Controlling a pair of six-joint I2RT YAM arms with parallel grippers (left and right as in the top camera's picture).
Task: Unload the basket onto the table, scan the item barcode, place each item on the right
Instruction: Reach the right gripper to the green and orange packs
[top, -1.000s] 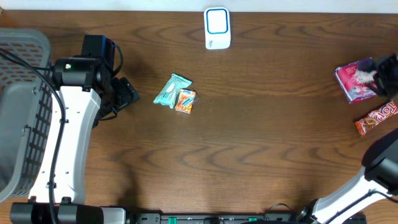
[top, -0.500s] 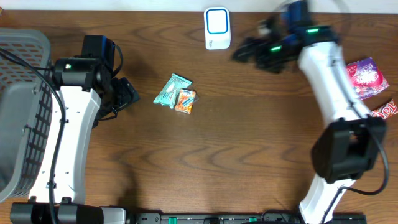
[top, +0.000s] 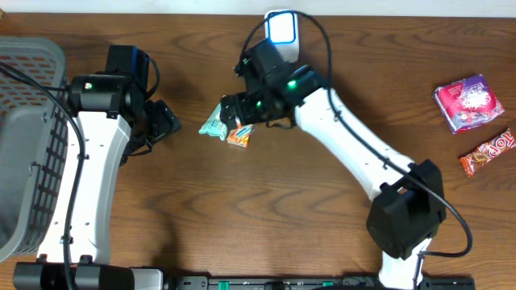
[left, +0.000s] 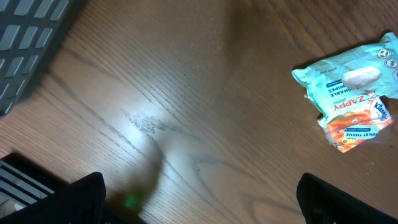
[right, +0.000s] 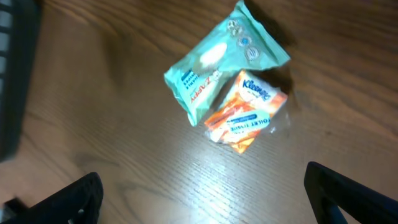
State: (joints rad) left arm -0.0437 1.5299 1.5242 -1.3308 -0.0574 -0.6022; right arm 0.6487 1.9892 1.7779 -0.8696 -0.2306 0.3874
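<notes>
While the right gripper (top: pixel 232 113) is hanging with its two fingers spread wide and nothing between them, the task's two small packets are lying on the brown wood-grain table (top: pixel 306 209), near the white box-shaped barcode scanner (top: pixel 282 31), on the robot's side of it and slightly to its left. A teal plastic pack of wet wipes (top: pixel 213 122) is lying flat and skewed there, and a smaller orange-and-white Kleenex tissue pack (top: pixel 239 137) is touching its edge on the side farther from the scanner. The right wrist view is showing both packets directly beneath that gripper, resting on the wood and not pinched by either finger. The right arm's white links are slanting across the table on the robot's side of the scanner, and a black cable is arcing past the scanner's face. Farther to the left of the scanner, beyond the packets, the left gripper (top: pixel 165 121) is hovering with its fingers likewise wide apart and holding nothing, and its wrist view is catching the teal pack and the orange pack off at the right edge. Farther left again, a grey slatted plastic basket (top: pixel 28 121) is standing at the table's edge. Well to the right of the scanner, a magenta foil snack bag (top: pixel 468 103) and a red-and-orange candy bar (top: pixel 488 151) are lying near each other but apart.
</notes>
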